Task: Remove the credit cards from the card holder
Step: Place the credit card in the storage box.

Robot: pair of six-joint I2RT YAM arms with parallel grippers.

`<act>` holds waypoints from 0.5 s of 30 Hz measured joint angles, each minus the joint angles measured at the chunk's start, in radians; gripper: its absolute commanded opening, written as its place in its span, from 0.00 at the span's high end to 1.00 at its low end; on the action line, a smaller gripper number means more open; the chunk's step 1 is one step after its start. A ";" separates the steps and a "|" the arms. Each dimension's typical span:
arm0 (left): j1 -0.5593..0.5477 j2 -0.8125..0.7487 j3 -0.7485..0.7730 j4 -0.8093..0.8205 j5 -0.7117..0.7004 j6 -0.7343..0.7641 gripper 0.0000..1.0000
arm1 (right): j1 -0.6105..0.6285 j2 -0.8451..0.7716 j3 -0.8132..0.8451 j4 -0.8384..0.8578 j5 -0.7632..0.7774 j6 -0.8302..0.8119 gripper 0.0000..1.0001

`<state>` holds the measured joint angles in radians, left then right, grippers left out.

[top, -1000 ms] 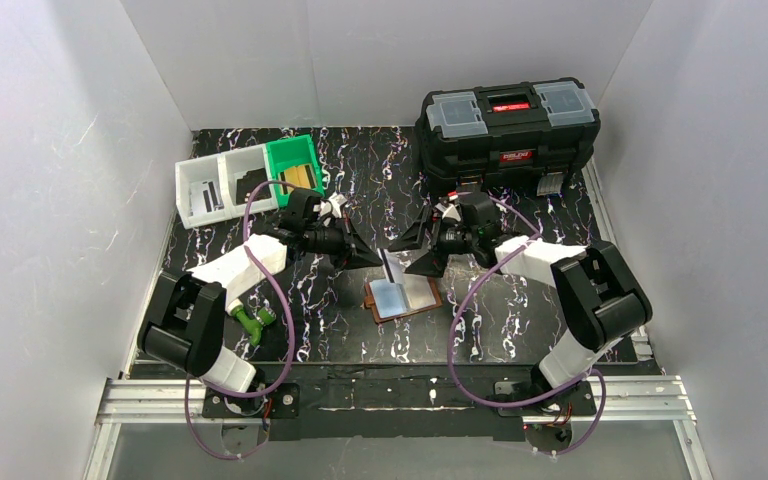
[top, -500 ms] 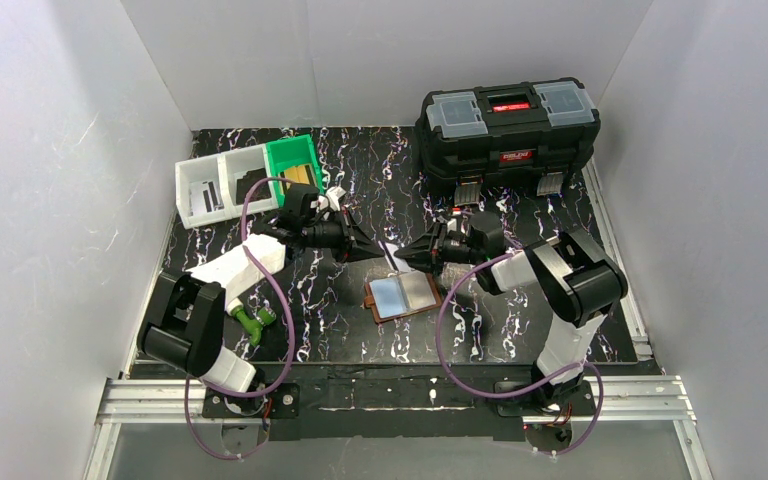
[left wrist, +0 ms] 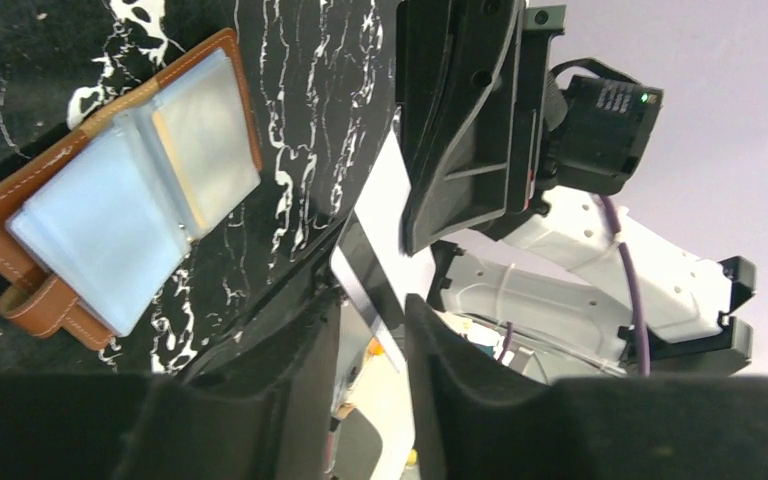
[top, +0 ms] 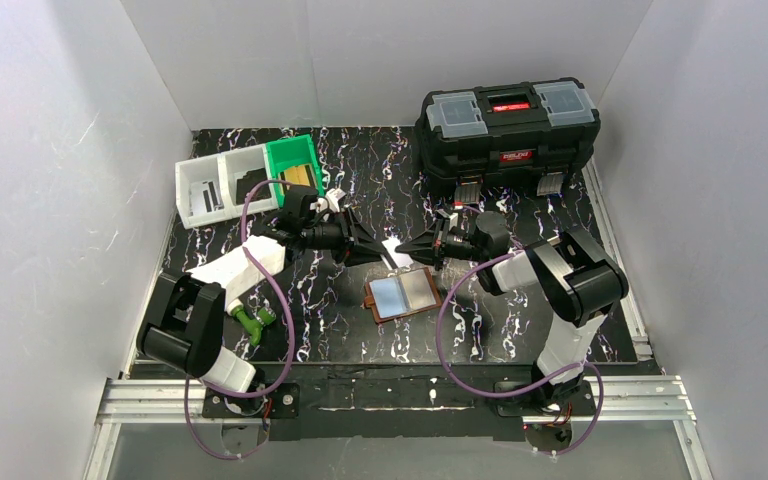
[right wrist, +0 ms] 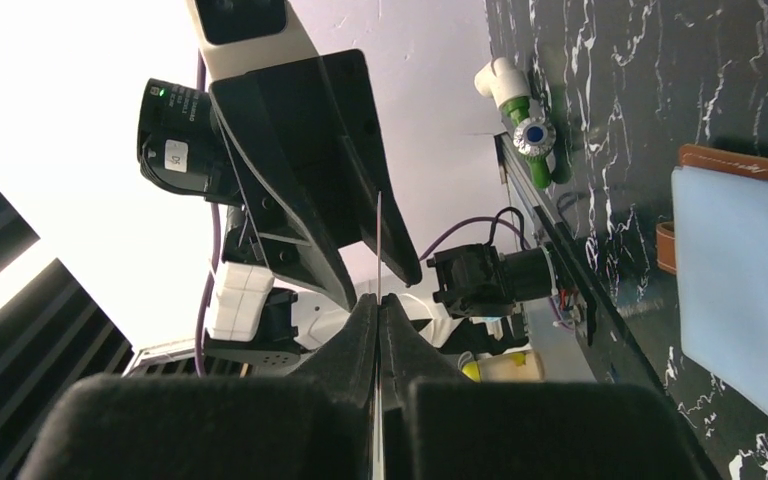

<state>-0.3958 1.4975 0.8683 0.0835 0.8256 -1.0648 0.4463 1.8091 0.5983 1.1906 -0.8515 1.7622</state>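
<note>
Credit card [left wrist: 385, 225] pinched by the right gripper [right wrist: 378, 300], left gripper [left wrist: 370, 312] slightly spread around it, near the open card holder [left wrist: 120, 220]

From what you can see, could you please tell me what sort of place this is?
Probably a robot lab test cell: plain white panels wall in a black marbled table, and the left arm and right arm are bolted to an aluminium rail at its near edge.

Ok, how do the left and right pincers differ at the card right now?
The left pincer has its jaws apart, loose around the credit card; the right pincer is shut on it. The left pincer reaches in from the left, the right pincer from the right. Both meet at that card, beyond the open card holder.
</note>
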 measured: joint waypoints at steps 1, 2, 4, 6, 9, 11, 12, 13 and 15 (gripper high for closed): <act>0.000 0.000 -0.001 0.006 0.003 -0.004 0.66 | 0.001 0.000 0.000 0.006 -0.003 0.004 0.99; 0.000 0.000 -0.004 0.015 0.006 -0.011 0.66 | 0.002 0.000 0.000 0.011 -0.006 0.009 0.99; -0.001 0.000 -0.008 0.029 0.010 -0.023 0.66 | 0.005 0.000 0.000 0.019 -0.010 0.015 0.99; -0.001 0.000 -0.010 0.044 0.014 -0.035 0.66 | 0.006 0.000 0.000 0.020 -0.012 0.016 0.99; -0.001 0.000 -0.015 0.077 0.021 -0.064 0.68 | 0.006 0.000 0.000 0.020 -0.013 0.018 0.99; -0.001 0.000 -0.024 0.109 0.026 -0.087 0.70 | 0.008 0.000 0.001 0.020 -0.013 0.018 0.99; -0.001 0.000 -0.029 0.123 0.028 -0.100 0.72 | 0.008 0.000 0.002 0.020 -0.013 0.018 0.99; 0.000 0.001 -0.031 0.133 0.029 -0.109 0.73 | 0.008 0.000 0.003 0.020 -0.013 0.018 0.99; 0.000 0.001 -0.038 0.156 0.030 -0.127 0.77 | 0.008 0.000 0.005 0.020 -0.013 0.018 0.99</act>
<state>-0.3958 1.4987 0.8306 0.2393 0.8559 -1.1919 0.4545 1.8091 0.6034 1.2106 -0.8642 1.7805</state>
